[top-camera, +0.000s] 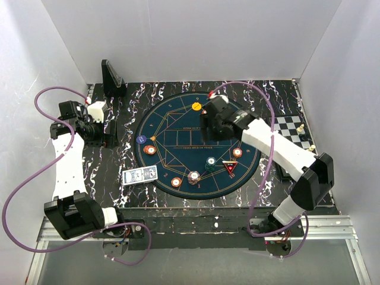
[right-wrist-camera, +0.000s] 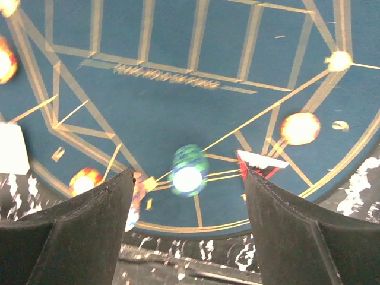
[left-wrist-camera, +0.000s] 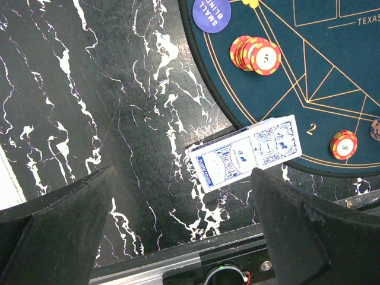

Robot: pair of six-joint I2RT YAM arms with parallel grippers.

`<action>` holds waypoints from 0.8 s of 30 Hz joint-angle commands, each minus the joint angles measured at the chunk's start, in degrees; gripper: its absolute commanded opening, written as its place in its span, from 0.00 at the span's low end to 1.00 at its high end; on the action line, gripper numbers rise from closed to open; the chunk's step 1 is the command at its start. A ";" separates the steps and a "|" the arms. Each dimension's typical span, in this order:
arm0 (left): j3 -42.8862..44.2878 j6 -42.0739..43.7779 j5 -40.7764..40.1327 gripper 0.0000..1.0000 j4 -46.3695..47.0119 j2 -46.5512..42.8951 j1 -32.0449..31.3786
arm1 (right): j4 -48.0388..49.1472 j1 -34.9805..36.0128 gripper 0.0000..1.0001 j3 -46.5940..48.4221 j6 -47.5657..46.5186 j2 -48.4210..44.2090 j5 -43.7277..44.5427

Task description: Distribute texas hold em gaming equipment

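**Crowded chips could scatter**

Our left gripper (left-wrist-camera: 183, 178) hangs wide above the bare marble near the card deck (left-wrist-camera: 246, 151) at the poker mat's (left-wrist-camera: 332, 71) edge. Our right gripper (right-wrist-camera: 189, 178), wide and empty, hovers near the teal chips (right-wrist-camera: 188, 171); descending off-centre could knock the red triangular marker (right-wrist-camera: 261, 166).

one deck (top-camera: 140, 175), one marker (top-camera: 230, 167), one teal chip (top-camera: 210, 162) stack

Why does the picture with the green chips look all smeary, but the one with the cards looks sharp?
Right wrist view: blurred, so the teal chips and an orange chip smear into glowing blobs. Left wrist view: sharp; the pattern on the card deck shows clearly. Top external view: evenly lit, only soft shadows.
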 commanded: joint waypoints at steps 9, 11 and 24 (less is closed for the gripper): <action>0.40 -0.40 0.90 0.98 0.15 -1.40 0.28 | -6.68 17.60 0.88 3.30 3.35 4.66 -4.64; 0.04 -0.49 0.81 0.98 0.41 -1.58 0.36 | -5.54 18.13 0.88 2.16 3.62 5.10 -6.04; -0.84 -0.58 0.81 0.98 0.94 -2.19 0.28 | 0.08 19.54 0.89 -2.33 4.85 10.37 -11.23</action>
